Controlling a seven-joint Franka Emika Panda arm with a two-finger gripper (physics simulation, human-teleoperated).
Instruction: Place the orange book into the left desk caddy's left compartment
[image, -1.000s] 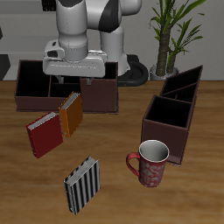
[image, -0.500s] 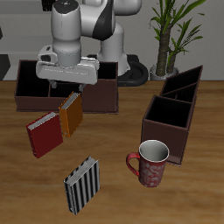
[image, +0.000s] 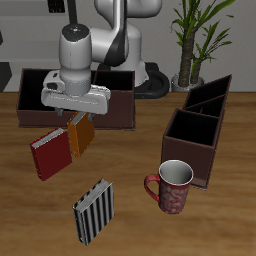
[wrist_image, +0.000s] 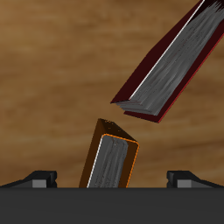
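Observation:
The orange book (image: 83, 134) stands tilted on the table beside the larger red book (image: 50, 153). My gripper (image: 72, 114) hangs just above the orange book's upper end, open and empty. In the wrist view the orange book (wrist_image: 109, 161) shows its pale page edges between my two fingertips (wrist_image: 42, 179), with the gripper (wrist_image: 114, 180) centred over it and the red book (wrist_image: 171, 66) farther off. The right desk caddy (image: 198, 125) stands slanted across the table, its tall box section nearest the front edge. The left caddy's left compartment is the low bay at its left end.
The left dark caddy (image: 118, 100) stands broadside at the back, right behind my gripper. A grey-striped book (image: 93, 210) lies near the front edge. A red patterned mug (image: 172, 186) stands in front of the right caddy. A potted plant (image: 196, 40) is at the back.
The gripper has moved forward from over the broadside caddy and down to just above the orange book. The books, mug and caddies have not moved.

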